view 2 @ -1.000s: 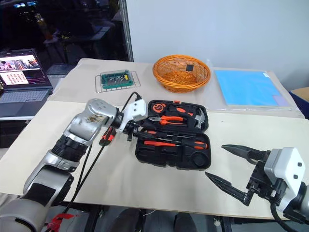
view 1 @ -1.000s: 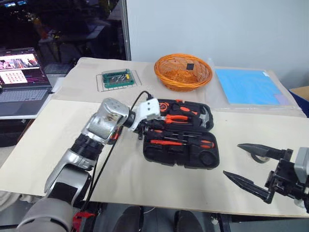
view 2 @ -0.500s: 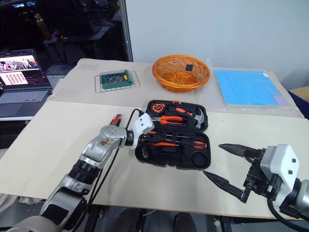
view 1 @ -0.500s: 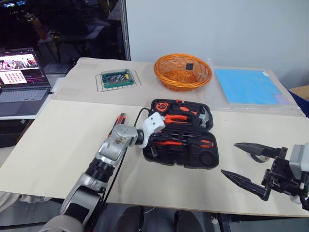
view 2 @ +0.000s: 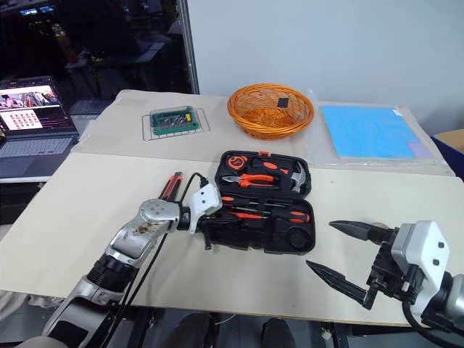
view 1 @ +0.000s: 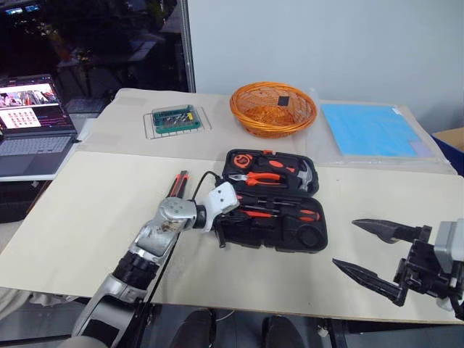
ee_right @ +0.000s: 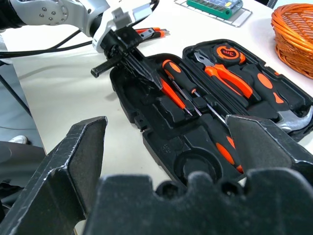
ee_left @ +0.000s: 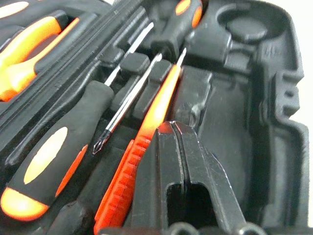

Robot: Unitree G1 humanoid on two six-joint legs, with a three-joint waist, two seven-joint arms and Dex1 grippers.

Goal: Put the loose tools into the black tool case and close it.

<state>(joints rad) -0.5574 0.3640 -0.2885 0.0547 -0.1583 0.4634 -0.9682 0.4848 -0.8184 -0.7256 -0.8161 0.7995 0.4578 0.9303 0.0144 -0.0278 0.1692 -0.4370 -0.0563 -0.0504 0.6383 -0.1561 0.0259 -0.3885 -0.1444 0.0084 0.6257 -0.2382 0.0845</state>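
Black moulded plastic makes up the hinged tool case, which lies open on the beige worktop, lid half toward the far edge, tray half nearer the robot. In the head views the lid holds orange-handled pliers, a steel-headed hammer and an orange-faced tape measure; the tray holds two black-and-orange-handled steel-shaft screwdrivers and a slim all-orange screwdriver, their long axes running across the case from side to side. The left wrist view shows what the head views do not: the slim orange tool lies in its recess just beside a Phillips tip, with the left gripper directly over it, fingers pressed together and nothing visible between them. The right wrist view shows that gripper from the side, reaching over the case's left end and touching or almost touching the orange shaft; which, I cannot tell. It also shows the screwdriver handles lying at opposite ends, and a round empty recess in the tray. The orange-and-black utility knife lies on the worktop left of the case, apart from it, its long axis pointing away from the robot. The right gripper hovers right of the case, fingers spread wide and empty. Beyond the case sits an orange wicker basket.
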